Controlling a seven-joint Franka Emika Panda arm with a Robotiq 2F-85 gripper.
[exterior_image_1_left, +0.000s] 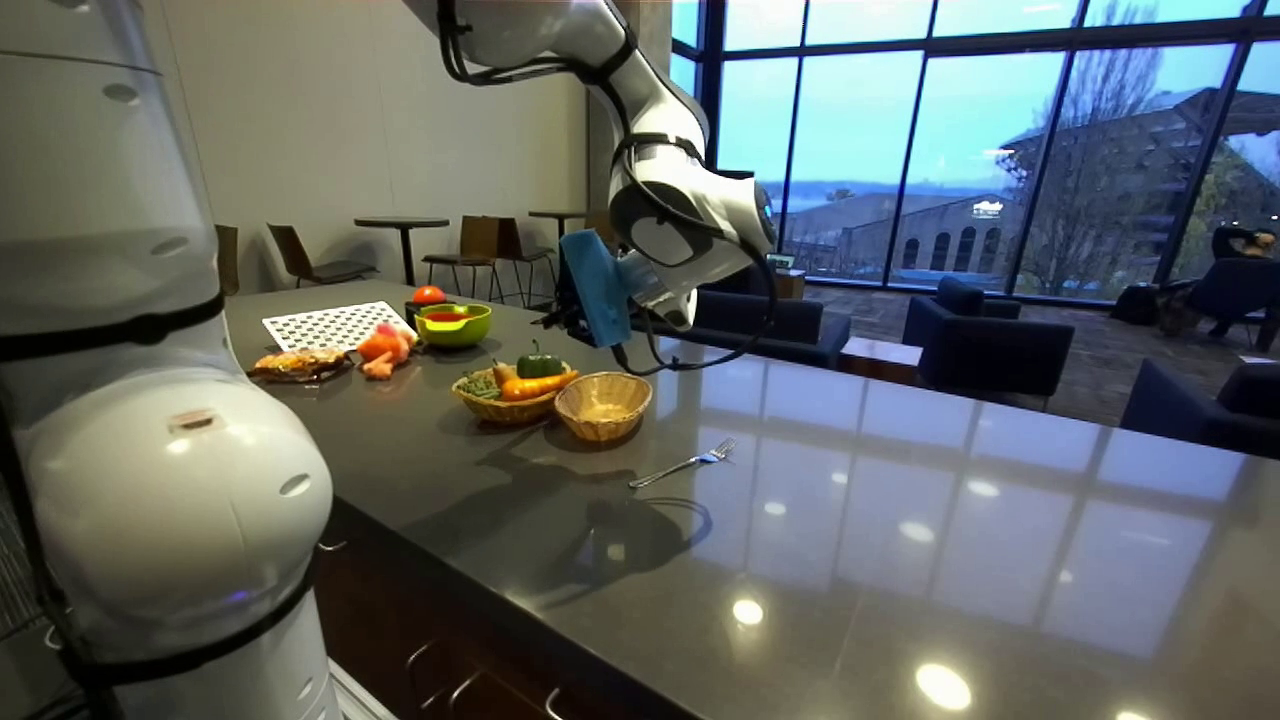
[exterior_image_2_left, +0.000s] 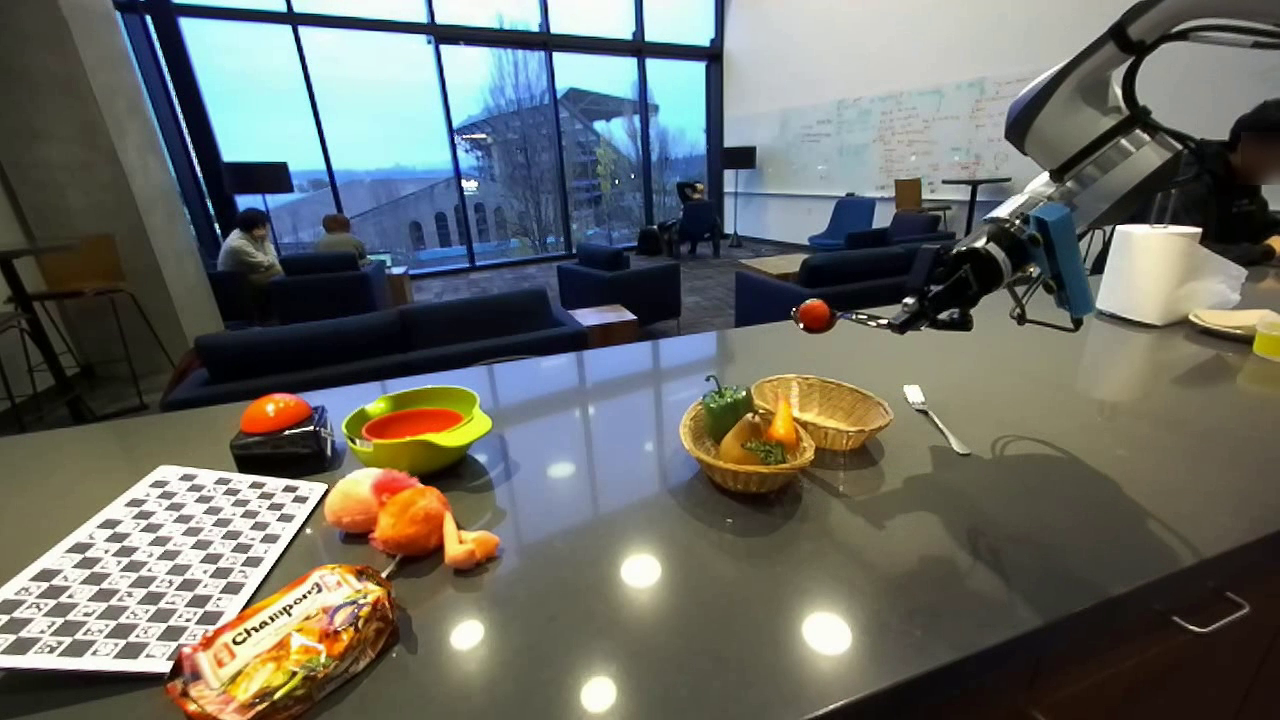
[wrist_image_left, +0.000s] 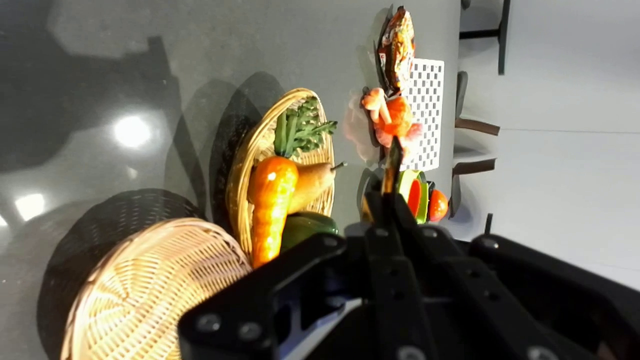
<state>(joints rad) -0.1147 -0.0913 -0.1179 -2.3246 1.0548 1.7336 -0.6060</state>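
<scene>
Black and pinched narrow, the gripper (wrist_image_left: 391, 202) has hold of a slim, shiny utensil (exterior_image_2_left: 870, 320) up above the counter (exterior_image_1_left: 860, 560). A round red shape (exterior_image_2_left: 816, 315) shows at its far end in an exterior view; whether it's a separate item, I can't tell. Down below, a wicker basket (wrist_image_left: 135, 300) sits beside a second basket (wrist_image_left: 239, 185) holding a carrot (wrist_image_left: 272, 210), a pepper (wrist_image_left: 307, 227) and leafy greens (wrist_image_left: 300, 127), with a fork (exterior_image_1_left: 690, 463) lying near. And what a surface: dark grey, glossy, mirroring the tall windows (exterior_image_1_left: 850, 110) and speckled with bright glints (exterior_image_1_left: 944, 687)! Farther along come a lime-green bowl (exterior_image_2_left: 415, 460), an orange dome button (exterior_image_2_left: 277, 412), a plush toy (exterior_image_2_left: 410, 520), a checkered board (exterior_image_2_left: 150, 570) and a packet marked Champong (exterior_image_2_left: 300, 640). Out in the room, navy sofas (exterior_image_2_left: 400, 340) stand before those windows, a whiteboard (exterior_image_2_left: 850, 140) carries scribbled writing along a pale wall (exterior_image_2_left: 850, 50), and people (exterior_image_2_left: 250, 255) sit around.
</scene>
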